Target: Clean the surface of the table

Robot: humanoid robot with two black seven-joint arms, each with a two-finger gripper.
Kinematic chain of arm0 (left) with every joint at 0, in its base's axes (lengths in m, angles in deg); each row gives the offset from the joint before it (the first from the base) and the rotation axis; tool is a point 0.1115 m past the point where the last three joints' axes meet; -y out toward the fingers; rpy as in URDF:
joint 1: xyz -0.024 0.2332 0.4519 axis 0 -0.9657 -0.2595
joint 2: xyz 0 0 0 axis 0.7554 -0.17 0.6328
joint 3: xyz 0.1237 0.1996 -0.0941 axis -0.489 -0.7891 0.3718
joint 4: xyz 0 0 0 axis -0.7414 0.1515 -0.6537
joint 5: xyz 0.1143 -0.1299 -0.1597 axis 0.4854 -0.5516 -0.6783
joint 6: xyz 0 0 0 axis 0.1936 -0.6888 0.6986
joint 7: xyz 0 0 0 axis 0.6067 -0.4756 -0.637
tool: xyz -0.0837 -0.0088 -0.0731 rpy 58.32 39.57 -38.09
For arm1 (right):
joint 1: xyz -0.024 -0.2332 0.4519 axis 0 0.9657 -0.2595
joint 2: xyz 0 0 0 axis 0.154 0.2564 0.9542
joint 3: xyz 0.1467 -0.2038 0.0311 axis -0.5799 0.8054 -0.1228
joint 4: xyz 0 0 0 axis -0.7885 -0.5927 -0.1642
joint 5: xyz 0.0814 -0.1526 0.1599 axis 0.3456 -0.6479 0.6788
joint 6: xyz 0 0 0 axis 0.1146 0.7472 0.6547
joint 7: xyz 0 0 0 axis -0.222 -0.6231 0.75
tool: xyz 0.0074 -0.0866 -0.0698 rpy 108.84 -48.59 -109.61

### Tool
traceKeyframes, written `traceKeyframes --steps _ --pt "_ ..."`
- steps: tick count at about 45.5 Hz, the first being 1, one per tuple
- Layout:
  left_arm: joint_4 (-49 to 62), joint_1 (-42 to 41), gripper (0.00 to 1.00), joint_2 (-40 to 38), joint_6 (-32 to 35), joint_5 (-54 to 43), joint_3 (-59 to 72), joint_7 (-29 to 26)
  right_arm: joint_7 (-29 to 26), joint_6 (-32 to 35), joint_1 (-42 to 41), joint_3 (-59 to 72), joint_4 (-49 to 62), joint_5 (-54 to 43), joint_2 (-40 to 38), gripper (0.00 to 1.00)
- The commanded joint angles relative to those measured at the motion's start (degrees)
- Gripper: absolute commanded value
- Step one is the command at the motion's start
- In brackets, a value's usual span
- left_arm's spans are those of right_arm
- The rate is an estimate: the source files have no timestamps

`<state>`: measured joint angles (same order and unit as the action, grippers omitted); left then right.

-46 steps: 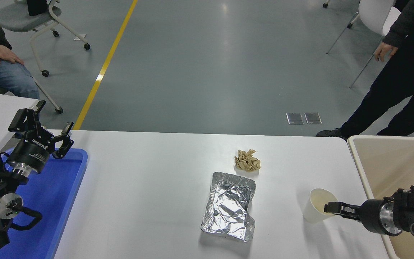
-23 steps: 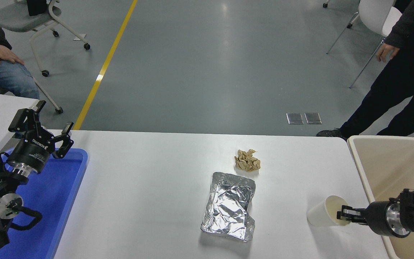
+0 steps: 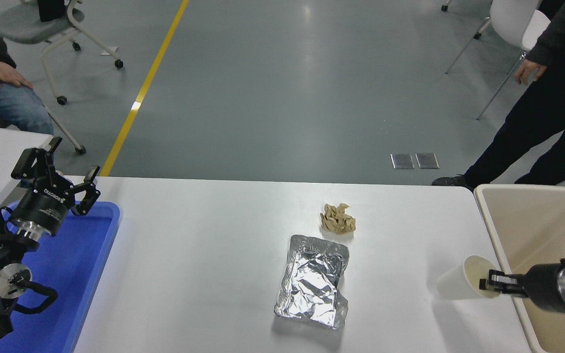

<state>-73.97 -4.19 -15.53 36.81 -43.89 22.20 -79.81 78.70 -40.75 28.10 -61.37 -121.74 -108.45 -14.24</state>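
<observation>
The white table surface (image 3: 204,264) carries a crumpled brown paper ball (image 3: 337,219) and a crushed silver foil tray (image 3: 313,280) in its middle. My right gripper (image 3: 489,284) is shut on the rim of a white paper cup (image 3: 464,285), which is tilted on its side and held above the table, just left of the beige bin's (image 3: 527,215) rim. My left gripper (image 3: 59,169) is open and parked above the blue tray (image 3: 86,274) at the left.
A seated person (image 3: 3,93) is at the far left, and a standing person (image 3: 547,103) is at the far right behind the bin. Chairs stand on the grey floor beyond the table.
My right gripper has moved right toward the bin with the cup, and the cup has tipped further onto its side. The left arm has not moved.
</observation>
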Motion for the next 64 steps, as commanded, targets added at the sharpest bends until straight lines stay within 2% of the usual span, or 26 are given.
traceKeyframes --steps 1,9,17,25,36,44,64 --pt "0.01 -0.01 1.0 0.0 0.0 0.0 0.0 0.0 0.14 12.04 -11.63 -0.34 -4.77 3.1 -14.56 0.0" --pt "0.01 -0.01 1.0 0.0 0.0 0.0 0.0 0.0 0.14 23.64 -21.3 -2.1 -4.51 3.81 -21.77 0.0" --pt "0.01 -0.01 1.0 0.0 0.0 0.0 0.0 0.0 0.14 29.54 -22.72 -6.58 -4.51 3.81 -25.03 0.0" --pt "0.01 -0.01 1.0 0.0 0.0 0.0 0.0 0.0 0.14 32.71 -22.72 -9.31 -4.51 3.72 -26.79 0.0" --pt "0.01 -0.01 1.0 0.0 0.0 0.0 0.0 0.0 0.14 32.89 -22.63 -9.49 -4.42 3.72 -26.61 0.0" --pt "0.01 -0.01 1.0 0.0 0.0 0.0 0.0 0.0 -0.21 30.52 -22.1 -8.52 -3.45 3.63 -25.47 0.0" --pt "0.01 -0.01 1.0 0.0 0.0 0.0 0.0 0.0 -0.39 11.1 -18.41 -1.58 3.66 3.72 -17.21 0.0"
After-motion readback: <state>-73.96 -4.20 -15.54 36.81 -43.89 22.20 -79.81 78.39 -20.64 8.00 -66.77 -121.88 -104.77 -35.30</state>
